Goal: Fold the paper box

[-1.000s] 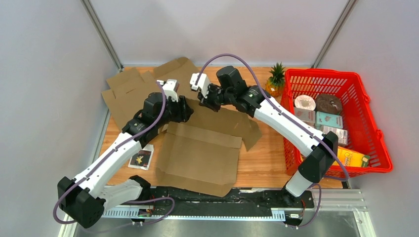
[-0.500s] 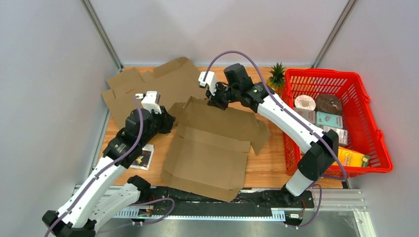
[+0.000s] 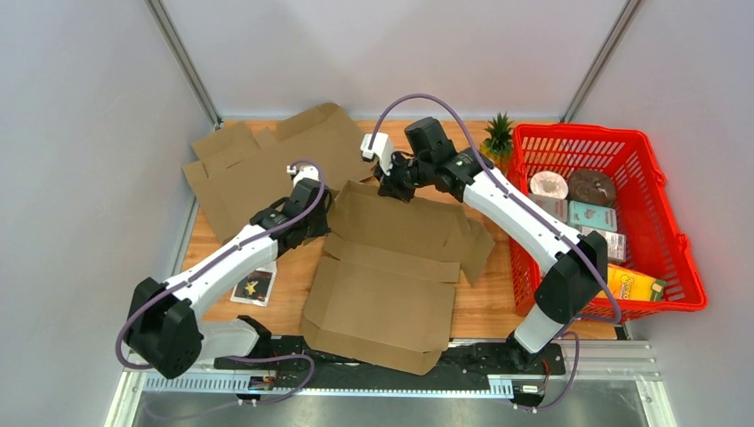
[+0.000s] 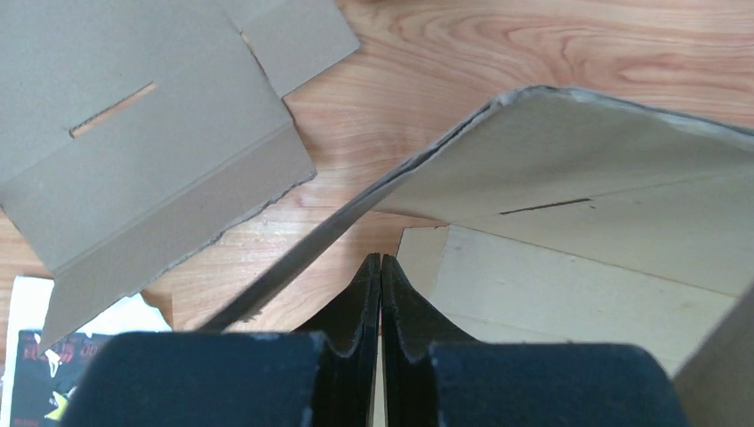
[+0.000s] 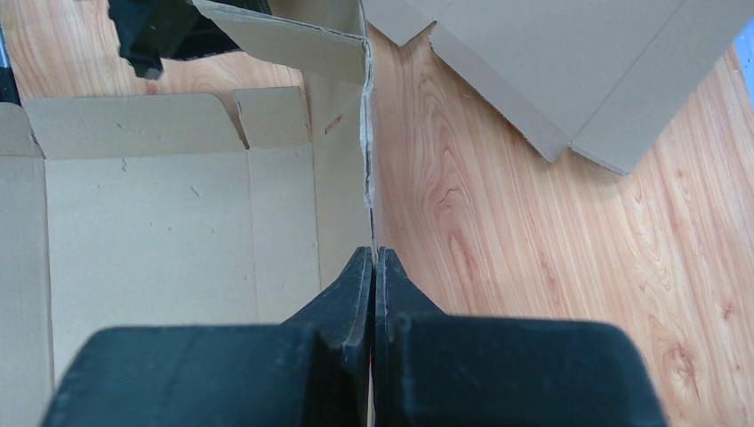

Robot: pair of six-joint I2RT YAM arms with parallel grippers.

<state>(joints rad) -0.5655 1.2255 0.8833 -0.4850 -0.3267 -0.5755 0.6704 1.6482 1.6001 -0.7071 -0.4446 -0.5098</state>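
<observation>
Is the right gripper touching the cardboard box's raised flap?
Touching. The right wrist view shows the edge of the raised flap running straight down into the right gripper, pinched between its closed fingers.

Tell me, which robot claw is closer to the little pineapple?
The right claw. It pinches the cardboard box's back flap, a little to the left of the pineapple. The left claw is farther left, by the box's left flap.
</observation>
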